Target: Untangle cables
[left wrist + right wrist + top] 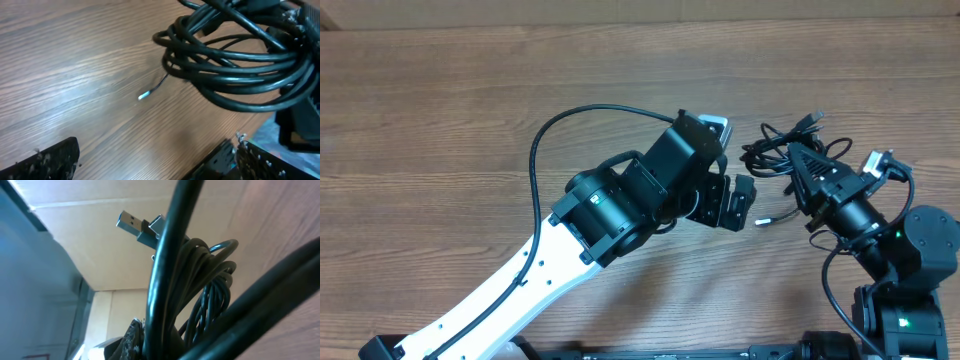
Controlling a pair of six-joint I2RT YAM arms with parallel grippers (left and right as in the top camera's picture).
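Reaching across the wooden surface (440, 120), the left end effector (747, 200) hangs wide open, holding nothing. Its fingers (50, 161) show far apart at the bottom edge of its own camera view. Just ahead of it and off to one side sits the cable bundle (778, 152), a knot of black loops coiled over one another.

The right end effector (794, 150) is pushed into the bundle from the far side. Its fingers are drawn together to a narrow point and closed on the cables, and loops drape around its tip. The two end effectors are near each other but apart, with the bundle's near loops between them.

A thin loose wire end (145, 95) with a pale tip trails out of the bundle and hangs above bare wood, directly in front of the open left fingers. A USB plug (135, 225) sticks out of the bundle on the side beyond the right end effector, its metal shell clear of the loops.

Thick strands run straight across the right wrist lens and block part of that view, so its fingers cannot be made out there. Behind the plug stands a pale cardboard wall (75, 245). The left arm's own black lead (548, 132) arches over the wood behind its wrist, well apart from the tangle.
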